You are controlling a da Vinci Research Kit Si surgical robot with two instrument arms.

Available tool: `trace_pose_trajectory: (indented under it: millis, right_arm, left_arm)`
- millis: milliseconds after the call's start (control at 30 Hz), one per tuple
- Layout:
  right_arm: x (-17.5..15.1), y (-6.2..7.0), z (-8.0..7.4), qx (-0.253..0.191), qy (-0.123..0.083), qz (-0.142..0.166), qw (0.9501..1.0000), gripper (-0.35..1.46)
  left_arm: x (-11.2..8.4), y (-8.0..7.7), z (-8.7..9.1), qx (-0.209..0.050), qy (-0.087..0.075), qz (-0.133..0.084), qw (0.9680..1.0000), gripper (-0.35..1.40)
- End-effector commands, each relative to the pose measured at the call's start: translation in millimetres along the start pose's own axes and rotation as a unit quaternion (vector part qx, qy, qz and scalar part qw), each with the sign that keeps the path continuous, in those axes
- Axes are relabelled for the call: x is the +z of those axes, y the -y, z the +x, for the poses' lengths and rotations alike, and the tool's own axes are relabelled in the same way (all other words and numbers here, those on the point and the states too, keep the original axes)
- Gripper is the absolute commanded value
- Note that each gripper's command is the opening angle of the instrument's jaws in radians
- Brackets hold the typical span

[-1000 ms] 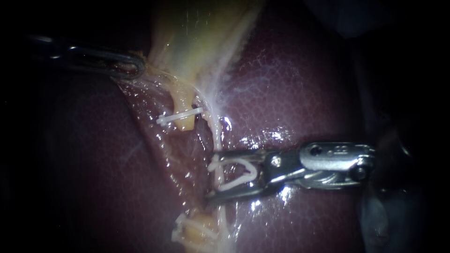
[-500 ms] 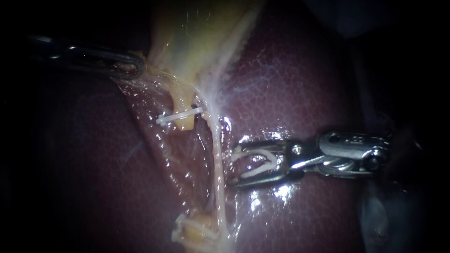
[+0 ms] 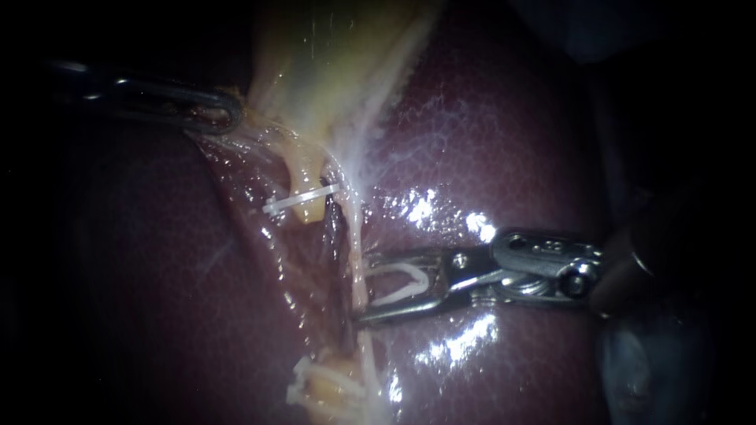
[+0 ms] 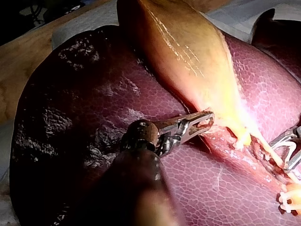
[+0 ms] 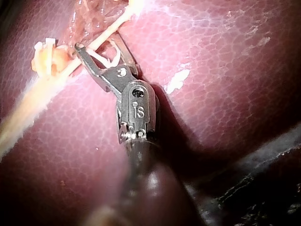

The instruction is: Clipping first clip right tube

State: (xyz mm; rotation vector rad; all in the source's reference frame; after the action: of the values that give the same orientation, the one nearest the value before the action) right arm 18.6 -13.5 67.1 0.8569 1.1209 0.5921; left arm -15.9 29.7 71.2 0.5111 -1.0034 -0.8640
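The right tube (image 3: 360,236) is a thin pale strand running down over the dark red liver (image 3: 488,142). My right instrument (image 3: 362,287) comes in from the right. Its jaws stand apart, one on each side of this tube, and hold a white clip (image 3: 398,297) between them. The right wrist view shows the same: the right instrument (image 5: 96,44), the clip (image 5: 106,59), and the tube (image 5: 70,66) crossing the jaw tips. At the upper left, my left instrument (image 3: 224,112) is shut on tissue at the edge of the yellow gallbladder (image 3: 331,63), as the left wrist view of the left instrument (image 4: 203,122) also shows.
Beside the right tube, a short yellow tube stump (image 3: 309,208) carries a white clip (image 3: 303,197). Its other cut end (image 3: 323,386) lies lower, with white clips on it. In the left wrist view a wooden board (image 4: 28,61) and white cloth lie beyond the liver (image 4: 84,94).
The right instrument drew back to the right, off the tube, then moved left again. Its jaws now straddle the tube, standing slightly closer together. The left instrument has not moved.
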Motion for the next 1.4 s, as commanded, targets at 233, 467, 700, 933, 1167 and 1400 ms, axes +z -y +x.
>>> trace_pose_trajectory:
  millis: [233,467,700,933,1167,1400]
  right_arm:
    - [0.8,0.9,0.5,0.028,-0.034,0.042,0.9981,0.50]
    - [-0.1,3.7,2.6,0.046,-0.062,0.083,0.9936,0.50]
    - [-0.4,6.9,3.8,0.054,-0.068,0.104,0.9907,0.49]
    - [0.1,7.7,3.0,0.071,-0.051,0.130,0.9876,0.48]
    - [0.3,7.8,2.7,0.077,-0.047,0.135,0.9868,0.47]
    - [0.6,7.7,2.2,0.078,-0.045,0.135,0.9867,0.44]
  left_arm:
    - [0.1,0.0,0.1,0.000,0.000,-0.001,1.0000,-0.35]
    - [0.1,-0.1,0.1,0.000,0.000,0.000,1.0000,-0.35]
    - [0.0,-0.1,0.1,0.000,0.000,0.000,1.0000,-0.35]
    - [0.0,-0.1,0.1,0.000,0.000,0.000,1.0000,-0.35]
    - [0.0,-0.1,0.1,0.000,0.000,0.000,1.0000,-0.35]
    - [0.0,0.0,0.1,0.000,0.000,0.000,1.0000,-0.35]
